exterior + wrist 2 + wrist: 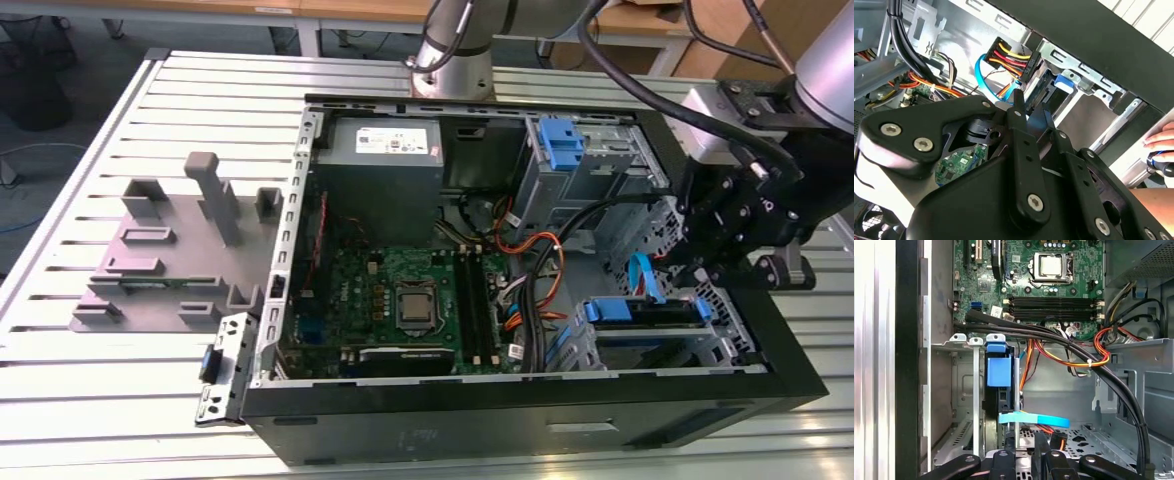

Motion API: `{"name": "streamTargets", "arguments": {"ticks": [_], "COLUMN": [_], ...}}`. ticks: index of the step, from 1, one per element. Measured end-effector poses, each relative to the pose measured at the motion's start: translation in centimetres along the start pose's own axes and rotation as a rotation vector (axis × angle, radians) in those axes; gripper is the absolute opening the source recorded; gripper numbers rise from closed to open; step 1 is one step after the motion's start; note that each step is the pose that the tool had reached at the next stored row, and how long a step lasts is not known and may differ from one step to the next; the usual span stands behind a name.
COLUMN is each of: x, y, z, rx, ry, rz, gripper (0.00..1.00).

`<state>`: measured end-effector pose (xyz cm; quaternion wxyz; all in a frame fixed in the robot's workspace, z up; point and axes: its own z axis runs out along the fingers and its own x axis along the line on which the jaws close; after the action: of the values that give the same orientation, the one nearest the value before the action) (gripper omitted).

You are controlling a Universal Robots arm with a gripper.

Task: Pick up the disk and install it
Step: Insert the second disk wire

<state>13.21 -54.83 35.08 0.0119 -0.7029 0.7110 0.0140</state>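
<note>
Claw (727, 255) hangs over the right-hand end of the open computer case (534, 400), as the exterior view shows it, just above the near drive bay (721, 335). Whether it is apart or together I cannot tell; it does not seem to be clamped on anything.

The disk (641, 312) sits in that near bay, its blue bracket (999, 371) facing the motherboard (1054, 285) in the first wrist view. There the disk stands edge-on between the bay's metal walls, with a light blue data cable (1034, 419) crossing just beside it and bundled black cables (1054, 337) running over the bay's mouth. In the second wrist view a power plug with coloured wires (1014, 57) lies close to the claw (1031, 112).

By my reading the pick-up is done and the work is at the installing step, with the disk in its slot but perhaps not fully home. Any further press would call for a straight push along the bay rails, keeping clear of the cables. At the far right another blue bracket (561, 145) sits in the upper cage. The case rests on a slatted desk (80, 410).
</note>
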Motion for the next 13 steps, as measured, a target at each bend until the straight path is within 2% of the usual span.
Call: {"name": "streamTargets", "arguments": {"ticks": [8,13], "x": [-0.25,-0.58], "y": [-0.02,-0.26], "z": [-0.25,-0.26], "rx": [-0.0002,-0.0002], "ry": [-0.0004,-0.0002], "rz": [0.0,0.0], "gripper": [0.29,0.29]}}
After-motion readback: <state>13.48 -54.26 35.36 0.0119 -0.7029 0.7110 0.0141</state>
